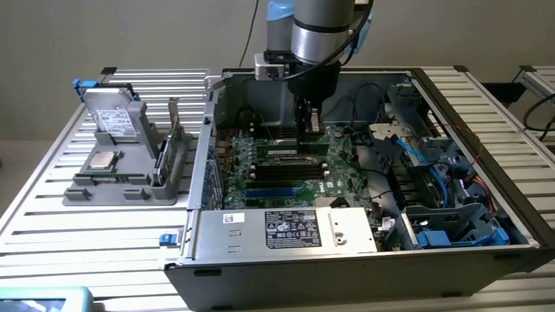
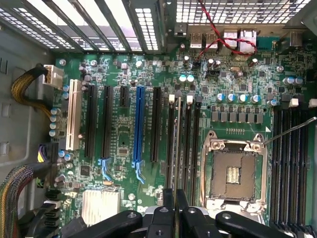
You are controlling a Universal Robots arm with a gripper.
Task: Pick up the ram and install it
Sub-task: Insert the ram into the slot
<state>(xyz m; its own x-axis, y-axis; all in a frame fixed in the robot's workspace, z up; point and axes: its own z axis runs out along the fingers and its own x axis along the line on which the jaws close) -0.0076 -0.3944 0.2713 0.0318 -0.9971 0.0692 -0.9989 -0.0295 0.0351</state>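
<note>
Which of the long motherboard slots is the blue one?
The long blue plastic slot, mid-row with black slots on both sides. The only other non-black one is the white slot at the row's end.

A green motherboard [image 2: 237, 89] is showing black slots [image 2: 91, 121], one blue slot [image 2: 138, 124] and one white slot [image 2: 73, 116]. Red wires [image 2: 213, 34] are crossing its edge. The black pincer [image 2: 176, 218] is holding the dark ram [image 2: 177, 148]. The surface [image 1: 87, 227] is showing silver-grey stripes.
</note>
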